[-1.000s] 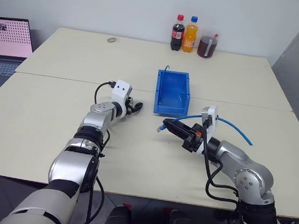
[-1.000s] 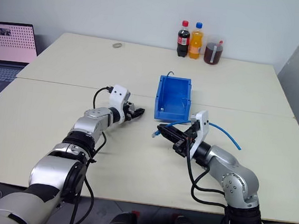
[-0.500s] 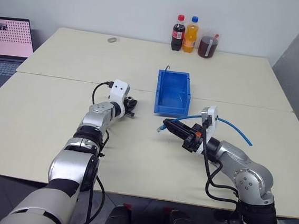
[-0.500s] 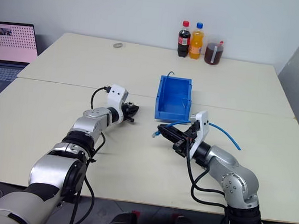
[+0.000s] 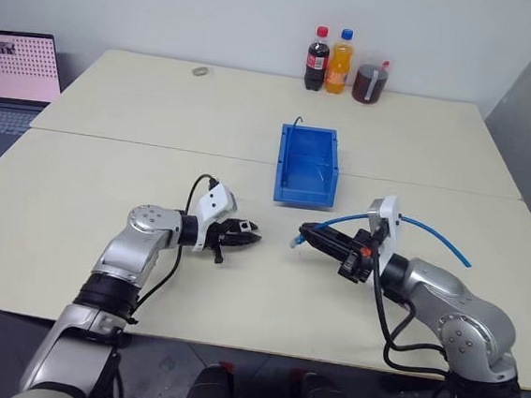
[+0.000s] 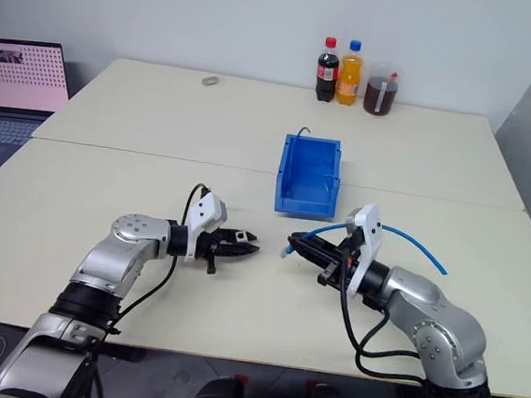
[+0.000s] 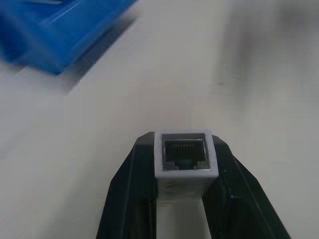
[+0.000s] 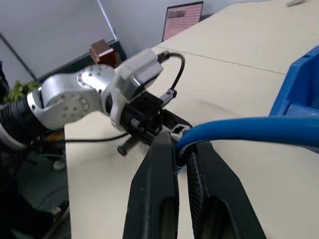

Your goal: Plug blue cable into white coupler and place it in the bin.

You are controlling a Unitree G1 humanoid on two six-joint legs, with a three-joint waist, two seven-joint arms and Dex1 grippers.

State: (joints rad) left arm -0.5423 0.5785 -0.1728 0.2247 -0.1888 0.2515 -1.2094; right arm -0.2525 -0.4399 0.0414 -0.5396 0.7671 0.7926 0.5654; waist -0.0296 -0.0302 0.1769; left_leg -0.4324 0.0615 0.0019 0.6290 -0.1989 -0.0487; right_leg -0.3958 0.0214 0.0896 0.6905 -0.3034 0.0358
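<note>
On the beige table, toward 12 o'clock of the two grippers, stands the open blue bin, with nothing of the task in it yet. At about 9 o'clock, the left gripper, clamped on the white coupler, with the dark socket facing up. At about 3 o'clock, the right gripper, pressed together on the blue cable just behind its clear plug; from there arcs the rest of the cord back over the wrist. Facing each other nearly along one line from 9 to 3, near but still apart, plug higher than the socket as judged from the head views. Not yet mated. Probably needed next: bringing both long axes onto the same line, then closing the gap.
</note>
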